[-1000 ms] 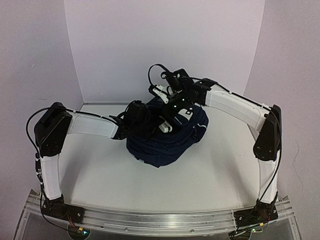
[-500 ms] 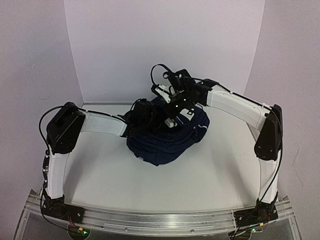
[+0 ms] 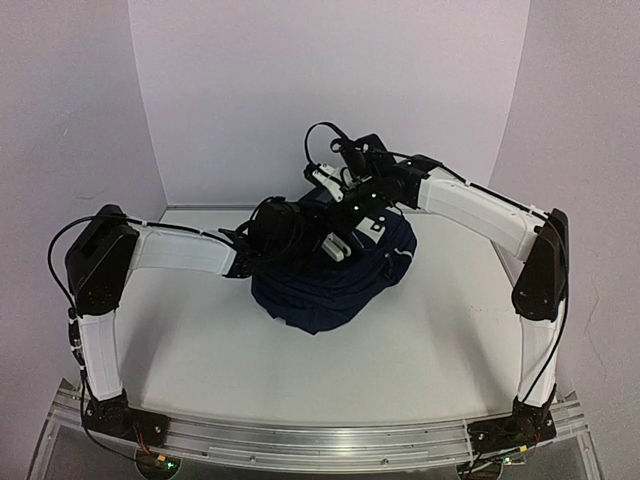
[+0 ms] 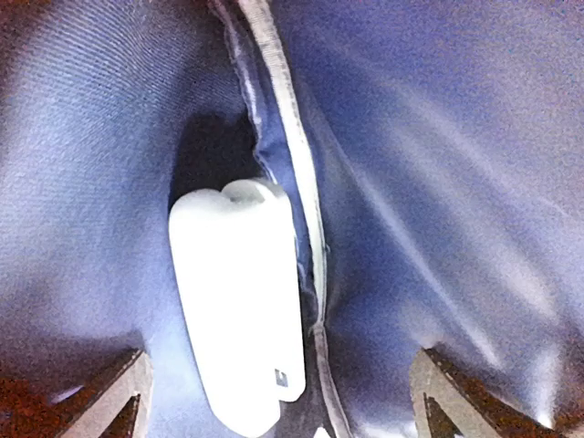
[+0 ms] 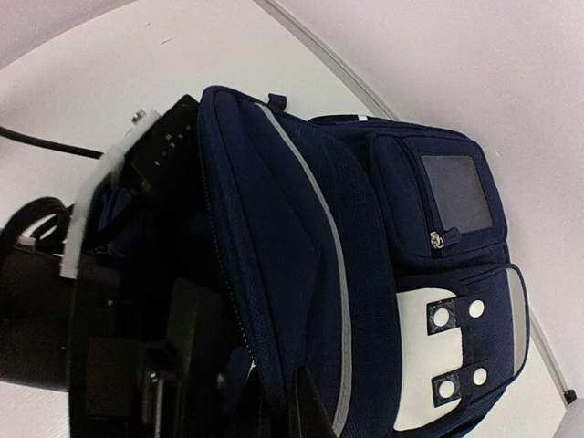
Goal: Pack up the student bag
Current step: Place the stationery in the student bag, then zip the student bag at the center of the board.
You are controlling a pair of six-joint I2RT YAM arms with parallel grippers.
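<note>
The student bag [image 3: 330, 285], a dark navy backpack, lies at the middle of the table with its mouth held open. My left gripper [image 3: 303, 243] reaches into that mouth. In the left wrist view it [image 4: 278, 406] stands open, fingertips [image 4: 119, 388] wide apart over the blue lining. A white rounded case [image 4: 237, 306] lies loose on the lining between and ahead of them, touching neither. My right gripper [image 3: 346, 204] is shut on the bag's zipped upper edge [image 5: 274, 383] and holds it up. The front of the bag [image 5: 365, 228] with its white stripe, grey label and white buckle patch faces the right wrist camera.
The white table [image 3: 180, 340] runs out on all sides of the bag to pale walls at the back and sides. The left arm's black wrist [image 5: 137, 155] fills the bag's mouth in the right wrist view.
My left gripper has opened inside the bag and the white case now lies free on the lining. The left elbow swung in, then back out. The right gripper kept its hold.
</note>
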